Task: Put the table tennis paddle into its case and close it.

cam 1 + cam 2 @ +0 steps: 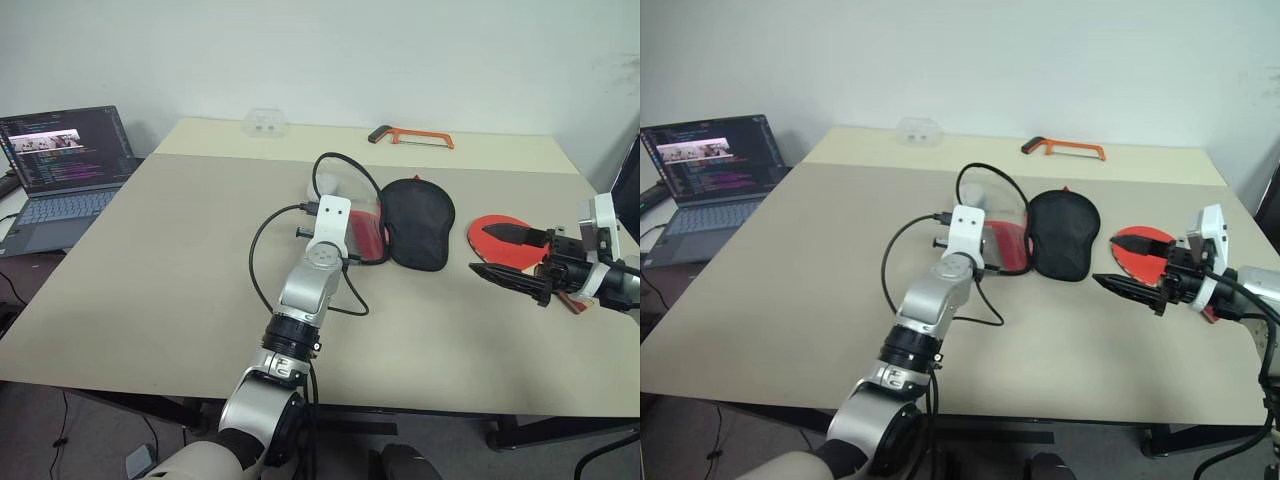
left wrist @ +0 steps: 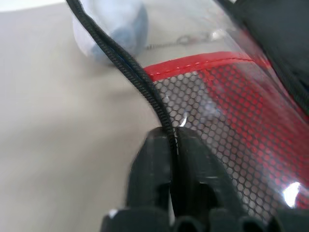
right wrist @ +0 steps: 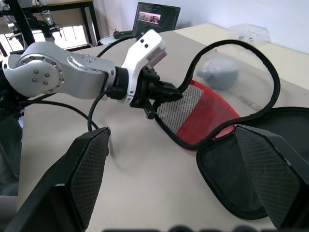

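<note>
The case lies open in the middle of the table. Its black half (image 1: 418, 222) rests flat, and its red mesh flap (image 3: 203, 113) is tilted up beside it. My left gripper (image 3: 161, 93) is at the flap's outer edge, its fingers (image 2: 154, 159) shut on the black zipper edging (image 2: 145, 82). The table tennis paddle (image 1: 492, 252) lies red face up to the right of the case, its handle under my right wrist. My right gripper (image 1: 478, 249) hovers over the paddle, pointing toward the case. It is open wide, with nothing between its fingers (image 3: 84, 179).
A laptop (image 1: 65, 165) stands open on a side desk at the left. An orange hacksaw (image 1: 410, 136) and a clear plastic box (image 1: 265, 122) lie near the table's far edge. A pale grey lump (image 3: 219, 71) sits just beyond the case's flap.
</note>
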